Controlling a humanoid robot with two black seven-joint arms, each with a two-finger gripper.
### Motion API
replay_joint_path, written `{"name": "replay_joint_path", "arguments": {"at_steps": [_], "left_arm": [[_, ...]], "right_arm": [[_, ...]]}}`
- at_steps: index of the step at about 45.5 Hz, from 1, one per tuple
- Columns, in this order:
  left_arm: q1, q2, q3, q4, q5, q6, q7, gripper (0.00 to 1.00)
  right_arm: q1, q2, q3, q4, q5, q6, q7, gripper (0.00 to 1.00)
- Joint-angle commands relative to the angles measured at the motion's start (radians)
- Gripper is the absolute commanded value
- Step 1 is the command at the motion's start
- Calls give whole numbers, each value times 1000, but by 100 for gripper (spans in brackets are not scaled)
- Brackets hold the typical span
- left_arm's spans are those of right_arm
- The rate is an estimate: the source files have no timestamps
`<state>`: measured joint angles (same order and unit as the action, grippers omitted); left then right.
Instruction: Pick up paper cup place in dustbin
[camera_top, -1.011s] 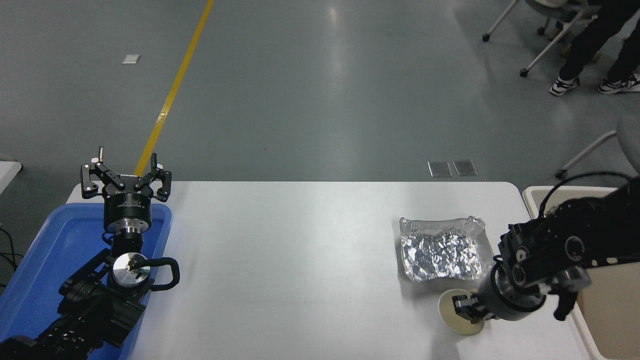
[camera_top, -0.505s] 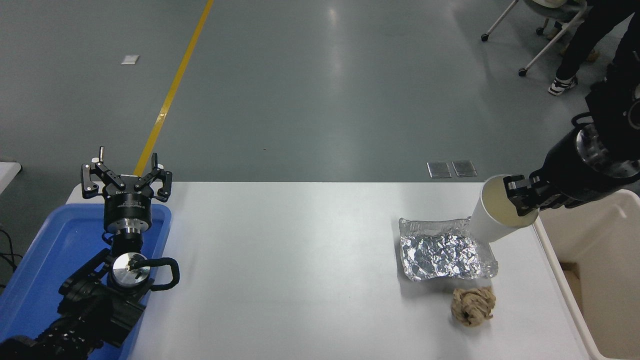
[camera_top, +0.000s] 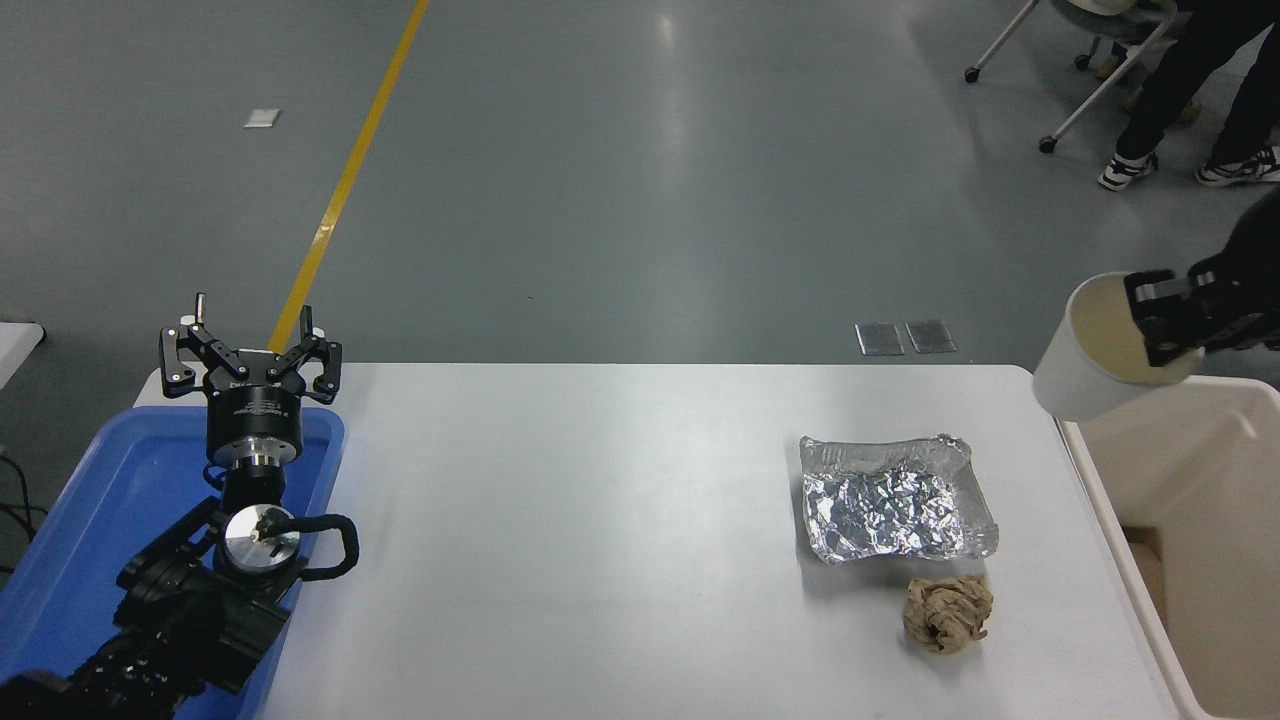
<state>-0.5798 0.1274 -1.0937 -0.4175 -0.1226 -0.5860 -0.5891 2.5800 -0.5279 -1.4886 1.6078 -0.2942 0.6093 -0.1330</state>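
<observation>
Here the right gripper (camera_top: 1160, 318) clamps the tilted paper cup (camera_top: 1085, 375) above the dustbin (camera_top: 1215, 450).

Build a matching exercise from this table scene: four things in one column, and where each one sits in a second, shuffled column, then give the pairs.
Things:
1. paper cup
2. crumpled brown paper ball
3. foil tray
4. left gripper

Places:
A. on the white table, on the near side of the foil tray
B. parked over the far end of the blue tray
C. held in the air by the right gripper, at the dustbin's far corner
D. flat on the table's right half, near the dustbin

Pairs: 1-C, 2-A, 3-D, 4-B
</observation>
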Motion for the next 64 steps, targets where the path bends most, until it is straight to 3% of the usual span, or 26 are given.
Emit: {"name": "replay_joint_path", "arguments": {"at_steps": [1, 10, 21, 27, 34, 46, 48, 53, 64], "left_arm": [[0, 0, 0, 0, 0, 0, 0, 99], [0, 0, 0, 0, 0, 0, -1, 99], [0, 0, 0, 0, 0, 2, -1, 99], [0, 0, 0, 0, 0, 2, -1, 99], [0, 0, 0, 2, 0, 2, -1, 99], [0, 0, 0, 0, 0, 2, -1, 99], [0, 0, 0, 0, 0, 0, -1, 99], [0, 0, 0, 0, 0, 2, -1, 99], [-2, 0, 0, 0, 0, 0, -1, 99]], "right_arm": [[-315, -223, -21, -334, -190, -108, 0, 0], [-837, -328, 168, -659, -203, -324, 0, 0], [-1481, -308, 666, -983, -188, -453, -8, 0], [-1721, -189, 882, -1138, -151, -497, -25, 0], [-1865, -34, 950, -1316, -71, -526, -30, 0], [-1882, 11, 949, -1324, -31, -599, -30, 0], [-1882, 11, 949, -1319, -31, -603, -30, 11], [-1874, 9, 949, -1310, -29, -602, -30, 100], [-1827, -13, 941, -1254, -31, -589, -30, 100]]}}
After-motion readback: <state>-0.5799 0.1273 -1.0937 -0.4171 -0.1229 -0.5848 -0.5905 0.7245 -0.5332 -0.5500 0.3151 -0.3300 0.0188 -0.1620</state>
